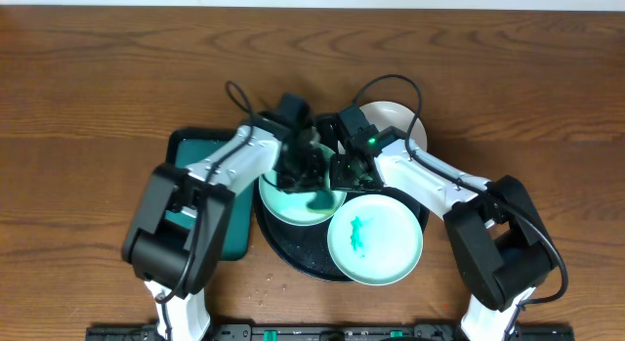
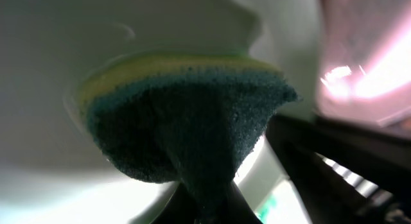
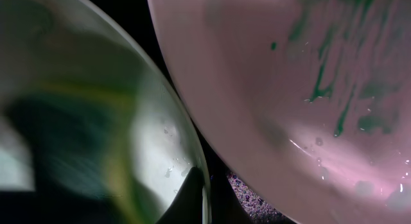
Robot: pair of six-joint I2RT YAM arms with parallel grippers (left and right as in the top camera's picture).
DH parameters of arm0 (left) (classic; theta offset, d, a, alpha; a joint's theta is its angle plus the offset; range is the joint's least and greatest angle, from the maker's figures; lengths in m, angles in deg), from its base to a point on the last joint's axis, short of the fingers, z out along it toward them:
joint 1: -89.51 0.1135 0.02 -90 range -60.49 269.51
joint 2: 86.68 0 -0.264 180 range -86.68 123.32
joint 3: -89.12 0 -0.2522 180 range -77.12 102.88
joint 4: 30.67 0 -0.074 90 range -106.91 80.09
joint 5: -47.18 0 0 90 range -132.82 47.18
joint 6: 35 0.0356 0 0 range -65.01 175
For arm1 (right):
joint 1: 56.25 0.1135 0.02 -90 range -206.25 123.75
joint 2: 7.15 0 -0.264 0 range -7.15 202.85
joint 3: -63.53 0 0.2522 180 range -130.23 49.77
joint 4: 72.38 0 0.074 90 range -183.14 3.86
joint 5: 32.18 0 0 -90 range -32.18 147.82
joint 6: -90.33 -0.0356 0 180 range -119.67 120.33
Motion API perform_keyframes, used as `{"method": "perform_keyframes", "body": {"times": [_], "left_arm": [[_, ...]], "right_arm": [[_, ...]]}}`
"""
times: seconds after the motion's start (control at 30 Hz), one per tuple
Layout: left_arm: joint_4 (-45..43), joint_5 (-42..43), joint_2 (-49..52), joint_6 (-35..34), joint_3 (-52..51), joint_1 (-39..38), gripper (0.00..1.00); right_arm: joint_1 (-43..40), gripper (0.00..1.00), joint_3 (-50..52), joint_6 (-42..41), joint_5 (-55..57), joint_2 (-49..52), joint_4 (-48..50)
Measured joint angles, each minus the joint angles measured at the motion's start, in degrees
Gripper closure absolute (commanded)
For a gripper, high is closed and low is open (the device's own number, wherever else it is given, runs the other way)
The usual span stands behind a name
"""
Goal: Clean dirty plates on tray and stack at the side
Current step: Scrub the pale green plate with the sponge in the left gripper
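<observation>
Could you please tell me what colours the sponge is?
The sponge is yellow over a dark teal scouring layer, clearest in the left wrist view.

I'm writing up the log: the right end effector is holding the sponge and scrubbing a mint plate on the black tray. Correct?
Not quite. The left end effector holds the sponge, as the left wrist view shows. It is scrubbing a mint plate on the black tray, as you said. The right end effector only grips that plate's rim.
</observation>
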Motion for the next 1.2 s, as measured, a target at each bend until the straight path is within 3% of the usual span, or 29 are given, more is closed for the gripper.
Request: {"method": "perform_keyframes", "body": {"times": [0.5,0.83,1.2], "left_arm": [[-0.7,-3.2,0.2,0.0,0.0,1.3,0.93],[1.5,-19.3,-1.1,-0.2,1.7,3.9,0.93],[15.0,-34.0,-1.5,-1.5,3.5,4.1,0.93]], "right_arm": [[-0.3,0.99,-0.1,-0.2,-0.3,0.0,-0.5],[-0.3,0.99,-0.2,-0.2,-0.3,0.1,-1.0],[-0.2,0.99,-0.4,-0.1,-0.7,0.1,-0.9]]}}
